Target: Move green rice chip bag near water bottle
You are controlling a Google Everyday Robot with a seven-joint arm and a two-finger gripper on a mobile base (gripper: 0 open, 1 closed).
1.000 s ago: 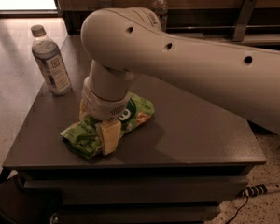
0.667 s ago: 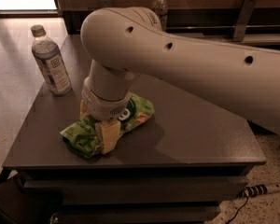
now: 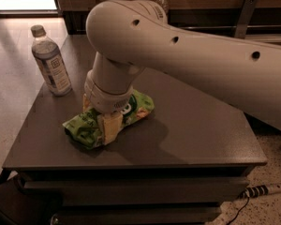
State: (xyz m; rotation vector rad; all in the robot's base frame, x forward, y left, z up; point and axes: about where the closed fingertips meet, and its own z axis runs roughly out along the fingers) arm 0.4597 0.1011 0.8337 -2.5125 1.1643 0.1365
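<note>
I have the gripper low over the front-left part of the table, its two tan fingers clamped on the green rice chip bag, one on the near side and one on the far side. The bag is just lifting off the table top. It is a crinkly, glossy pouch, bright green, creased and bunched where the fingers pinch it. A dark green circle shows just beside the wrist, and the bag's left end is puffed and wrinkled.

The arm is smooth, matte cream plastic, a fat rounded tube with small dark holes along it. It bends down over the table into a ribbed collar.

The table top is flat, dull grey-brown with squared edges. On the table's back-left corner stands a wide clear bottle with a grey cap and a large white-and-dark label. The water bottle, slim with a white cap, stands beyond the table's far edge, mostly hidden behind the arm.
</note>
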